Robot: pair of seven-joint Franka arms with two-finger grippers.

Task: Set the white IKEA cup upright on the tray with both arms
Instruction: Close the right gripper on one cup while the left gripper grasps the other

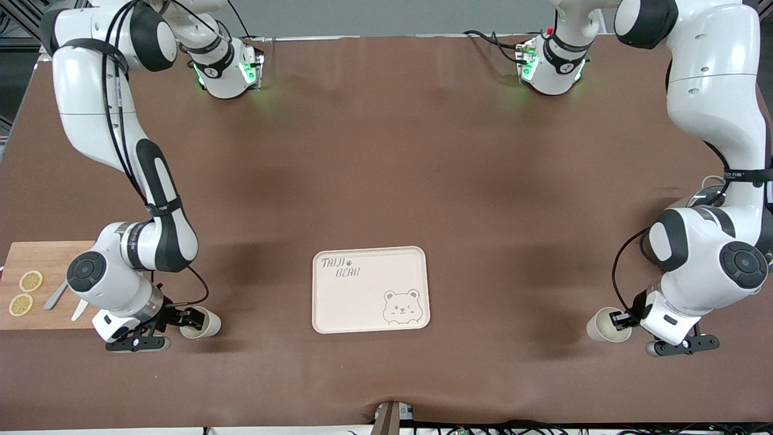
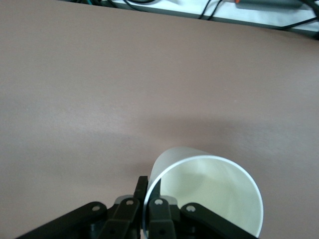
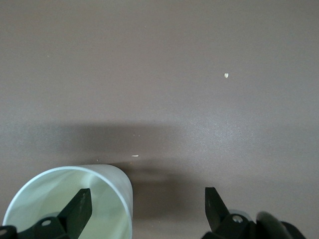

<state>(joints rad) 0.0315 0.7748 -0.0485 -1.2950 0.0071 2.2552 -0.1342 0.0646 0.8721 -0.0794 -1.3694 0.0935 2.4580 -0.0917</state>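
Note:
Two white cups are upright, one at each end of the brown table. My left gripper [image 1: 623, 319] is shut on the rim of one cup [image 1: 606, 325], with one finger inside and one outside; the left wrist view shows this gripper [image 2: 148, 190] pinching the cup's wall [image 2: 209, 194]. My right gripper [image 1: 184, 316] is open at the other cup [image 1: 204, 323]. In the right wrist view, this gripper [image 3: 147, 195] has one finger inside the cup [image 3: 37, 201] and the other well outside it. The cream tray [image 1: 362, 302] with a bear drawing lies empty between the cups.
A wooden cutting board [image 1: 42, 257] lies at the right arm's end of the table, with two lemon slices [image 1: 30, 281] and a knife [image 1: 56, 296] on it. Cables run along the table edge nearest the front camera.

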